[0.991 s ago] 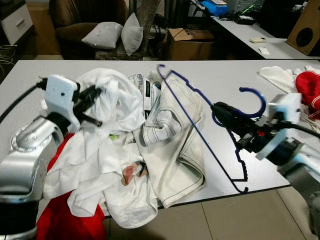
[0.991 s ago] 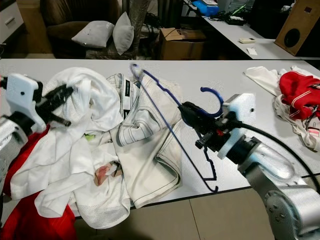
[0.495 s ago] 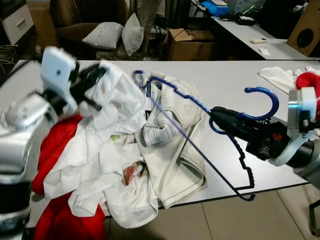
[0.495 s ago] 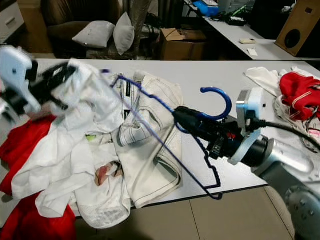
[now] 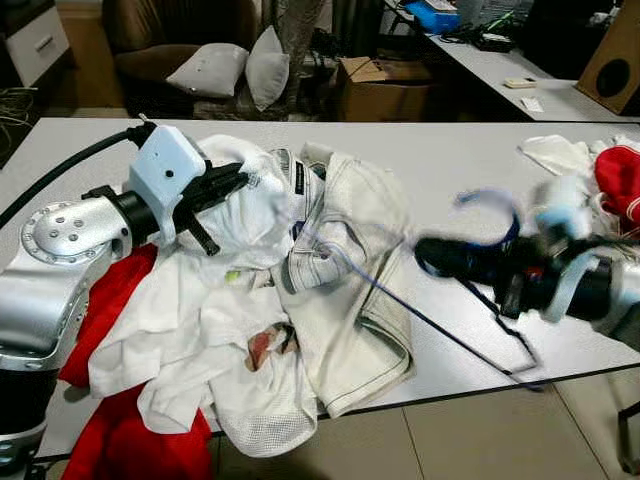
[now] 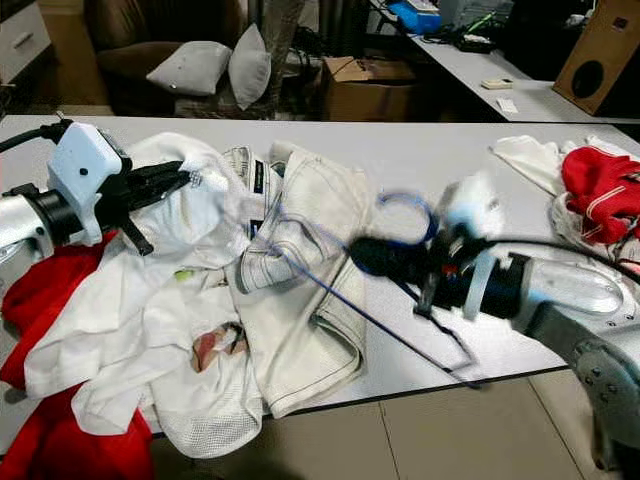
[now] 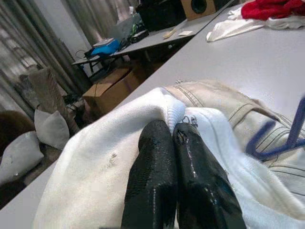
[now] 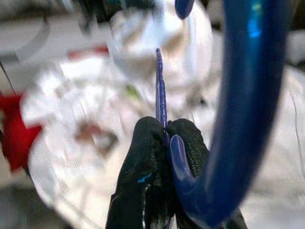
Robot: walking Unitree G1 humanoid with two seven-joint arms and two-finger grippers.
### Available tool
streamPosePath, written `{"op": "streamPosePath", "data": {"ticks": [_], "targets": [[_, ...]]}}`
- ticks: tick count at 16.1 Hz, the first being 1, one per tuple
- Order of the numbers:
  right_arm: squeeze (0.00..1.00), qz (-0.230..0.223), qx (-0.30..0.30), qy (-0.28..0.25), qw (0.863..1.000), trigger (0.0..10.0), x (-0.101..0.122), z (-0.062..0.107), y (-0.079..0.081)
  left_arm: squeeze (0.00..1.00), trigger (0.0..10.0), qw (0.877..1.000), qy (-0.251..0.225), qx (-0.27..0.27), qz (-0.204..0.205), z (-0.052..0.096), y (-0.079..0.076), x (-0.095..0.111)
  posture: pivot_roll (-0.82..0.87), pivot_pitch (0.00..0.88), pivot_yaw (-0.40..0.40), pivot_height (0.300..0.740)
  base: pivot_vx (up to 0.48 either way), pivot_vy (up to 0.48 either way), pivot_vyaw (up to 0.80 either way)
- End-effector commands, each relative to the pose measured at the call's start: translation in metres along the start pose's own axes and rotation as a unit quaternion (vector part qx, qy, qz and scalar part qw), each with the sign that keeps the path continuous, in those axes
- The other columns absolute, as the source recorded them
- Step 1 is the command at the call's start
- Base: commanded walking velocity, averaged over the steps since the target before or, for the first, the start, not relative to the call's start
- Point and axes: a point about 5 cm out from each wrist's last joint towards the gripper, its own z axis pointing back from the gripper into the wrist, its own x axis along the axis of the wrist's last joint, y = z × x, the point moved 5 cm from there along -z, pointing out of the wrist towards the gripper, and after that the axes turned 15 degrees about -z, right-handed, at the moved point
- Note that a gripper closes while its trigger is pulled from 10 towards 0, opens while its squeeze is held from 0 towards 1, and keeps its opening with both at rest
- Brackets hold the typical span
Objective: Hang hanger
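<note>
A blue hanger (image 5: 430, 320) is blurred with motion above the table's right half, its hook (image 6: 405, 205) up and its long bar slanting over the cream jeans (image 5: 350, 290). My right gripper (image 5: 425, 255) is shut on the hanger just below the hook, seen close in the right wrist view (image 8: 164, 129). My left gripper (image 5: 235, 180) is shut on a fold of a white garment (image 5: 255, 215) at the top of the clothes pile. In the left wrist view the fingertips (image 7: 157, 131) pinch the white cloth (image 7: 109, 167), with the hanger's far end (image 7: 286, 143) beside it.
A heap of white and red clothes (image 5: 110, 300) covers the grey table's (image 5: 450, 150) left half and hangs over its front edge. More red and white clothes (image 5: 615, 165) lie at the far right. Behind the table are a sofa with cushions (image 5: 210, 70) and a cardboard box (image 5: 380, 85).
The right gripper has swung the hanger down and flatter, its far end now low over the jeans. The left gripper, briefly raised, has come down and rightward with the white garment.
</note>
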Motion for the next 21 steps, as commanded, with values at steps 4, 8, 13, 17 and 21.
{"op": "streamPosePath", "data": {"ticks": [4,8,13,17,21], "targets": [[0.00,0.008,0.008,0.023,1.000,10.0,-0.010,-0.005,0.002,0.00,0.0,0.999,-0.026,-0.028,0.008,0.006,-0.008,0.014,0.07,0.000,-0.083,0.740,0.000,0.000,0.00],[0.00,0.016,0.026,-0.008,0.999,10.0,0.007,0.008,0.006,0.00,0.0,1.000,0.021,-0.009,-0.020,0.010,-0.002,-0.004,0.08,0.000,-0.085,0.740,0.000,0.000,0.00],[0.00,0.032,0.066,-0.025,0.997,10.0,0.027,0.025,0.017,0.00,0.0,0.998,0.028,-0.048,-0.018,0.008,-0.020,-0.007,0.07,0.000,-0.073,0.740,0.000,0.000,0.00],[0.00,0.028,0.065,-0.023,0.997,10.0,0.023,0.016,0.012,0.00,0.0,0.999,0.004,-0.047,-0.003,0.004,-0.024,0.003,0.07,0.000,-0.080,0.740,0.000,0.000,0.00],[0.00,0.026,0.015,-0.019,0.999,10.0,0.015,0.002,-0.010,0.00,0.0,0.995,-0.055,-0.059,0.054,0.007,-0.025,0.027,0.09,0.000,-0.087,0.740,0.000,0.000,0.00]]}}
